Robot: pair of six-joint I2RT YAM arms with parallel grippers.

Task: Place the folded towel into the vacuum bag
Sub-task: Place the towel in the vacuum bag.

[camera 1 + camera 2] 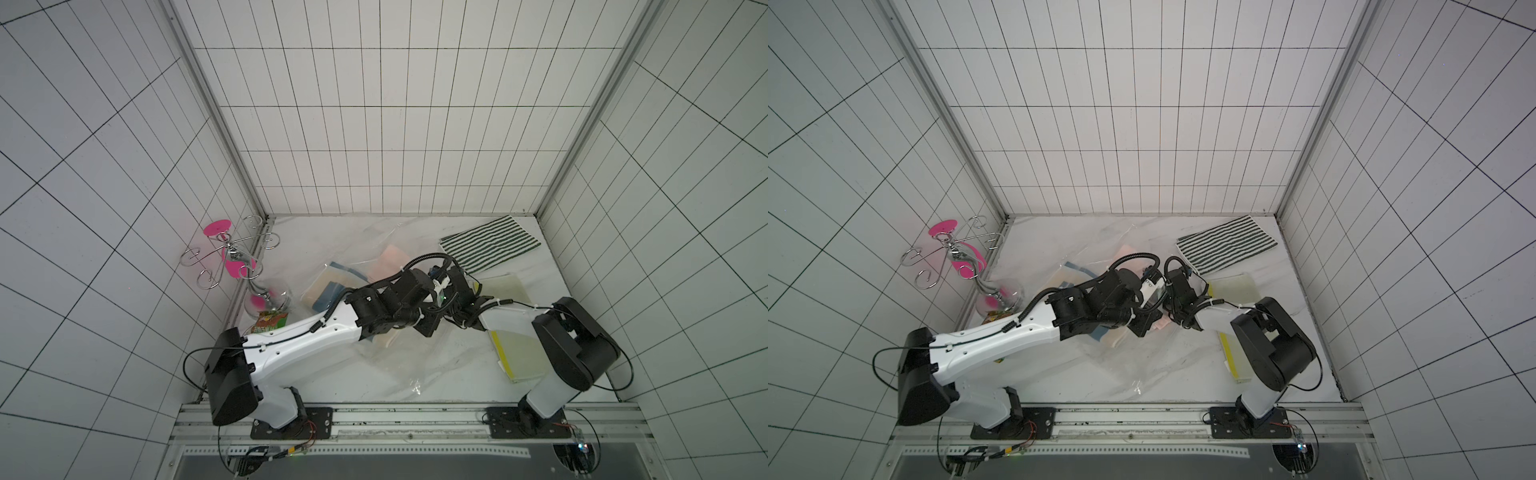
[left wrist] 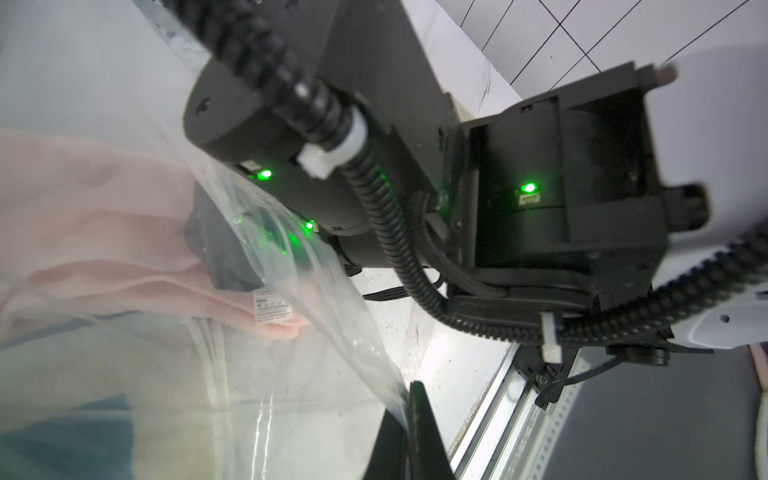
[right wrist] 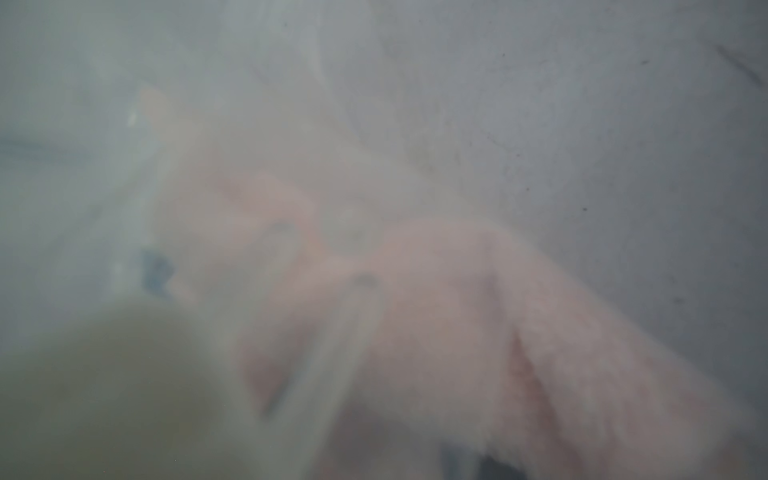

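The vacuum bag (image 1: 399, 365) (image 1: 1125, 365), clear and crinkly, lies spread over the middle of the table. My left gripper (image 2: 409, 399) is shut on an edge of its plastic film and holds that edge up. In both top views its tips (image 1: 428, 330) (image 1: 1140, 328) sit at the bag's right side. A folded pink towel (image 2: 104, 232) (image 3: 457, 311) lies inside the bag. My right gripper (image 2: 216, 253) shows as a dark shape behind the film, lying against that towel. Its jaws are blurred, and the left wrist covers them in both top views.
A second pink towel (image 1: 388, 259) and a cream and blue one (image 1: 328, 286) lie deeper in the bag. A green-striped towel (image 1: 490, 245) and a flat pale thing with a yellow edge (image 1: 519, 353) lie at the right. A wire stand with pink discs (image 1: 232, 257) and a snack packet (image 1: 270, 322) are at the left wall.
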